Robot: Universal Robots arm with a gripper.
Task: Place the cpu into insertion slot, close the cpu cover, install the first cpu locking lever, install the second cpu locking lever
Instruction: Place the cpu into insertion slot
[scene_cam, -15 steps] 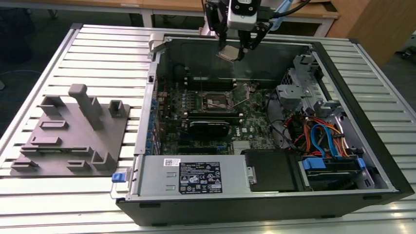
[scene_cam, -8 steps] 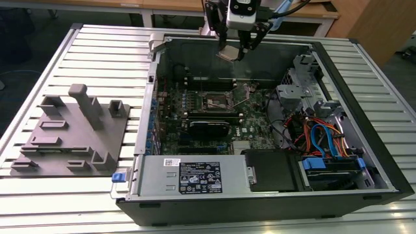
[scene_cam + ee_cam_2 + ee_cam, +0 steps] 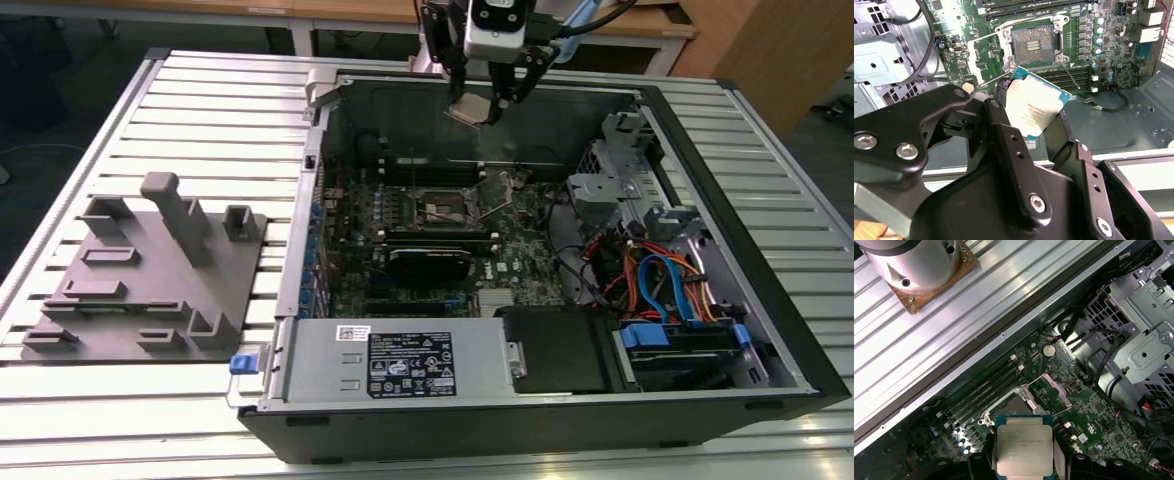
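Slatted metal tabletop [image 3: 200,110] spread right across the exterior view. An open computer case [image 3: 534,430] lies on its side, filling the centre and running out to 3 o'clock. Over at 9 o'clock, apart from it, sits a grey fixture plate [image 3: 247,280] with upright blocks. There's a small blue clip [image 3: 242,362] just beside the case's 8 o'clock corner. In the first wrist view, the arm base [image 3: 914,255] stands on the slats near the case wall.

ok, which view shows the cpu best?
First wrist view: the cpu faces the camera squarely, metal top unobstructed. Second wrist view shows it tilted, one edge behind a finger. Exterior view shows it small, above the case.
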